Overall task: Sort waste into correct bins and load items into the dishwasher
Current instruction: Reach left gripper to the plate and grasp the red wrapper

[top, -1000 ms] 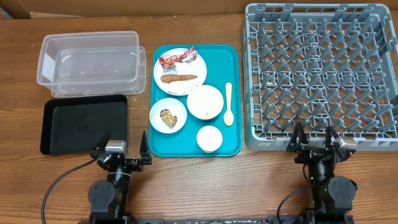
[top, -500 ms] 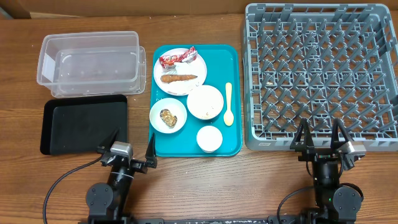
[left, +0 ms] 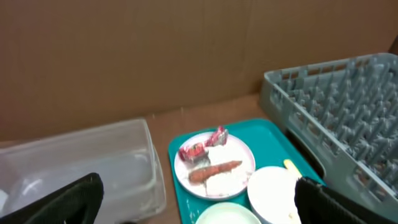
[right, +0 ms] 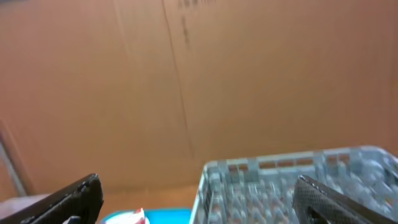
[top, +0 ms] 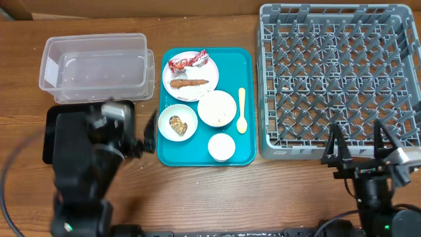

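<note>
- Brown wooden counter [top: 217, 197] fills the overhead frame, with a teal tray [top: 247, 155] in the middle.
- The red wrapper [top: 187, 61] and carrot stick [top: 190, 83] lie on the white plate [top: 212, 71], at the tray's upper end.
- Both lie up and right of the left arm [top: 79, 164], the nearer one.
- The stick's long side runs left to right.
- The left arm is lifted over the black tray [top: 49, 135], blurry, its jaws wide apart and empty.
- The right arm [top: 375, 191] stands lower right by the grey rack [top: 270, 79], jaws also wide apart and empty.
</note>
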